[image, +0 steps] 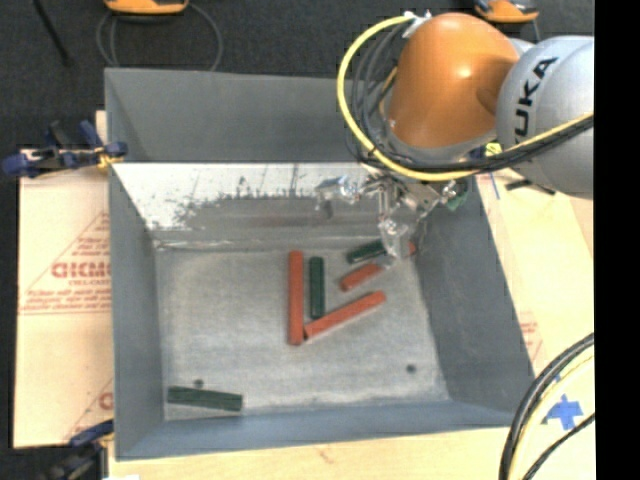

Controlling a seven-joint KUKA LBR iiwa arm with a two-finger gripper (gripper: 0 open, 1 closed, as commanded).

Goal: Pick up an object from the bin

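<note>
My gripper (pixel 396 234) hangs under the orange wrist cover at the bin's back right, just above the floor. Right beside it, to its lower left, lies a short dark green stick (pixel 365 253). A short red stick (pixel 360 276) lies just in front of that one. Further left, a long red stick (pixel 296 298) and a dark green stick (pixel 316 286) lie side by side. Another long red stick (pixel 346 315) slants away from their near ends.
One more dark green stick (pixel 204 399) lies alone at the front left corner of the bin. The back wall stands close behind the gripper and the right wall slopes up beside it.
</note>
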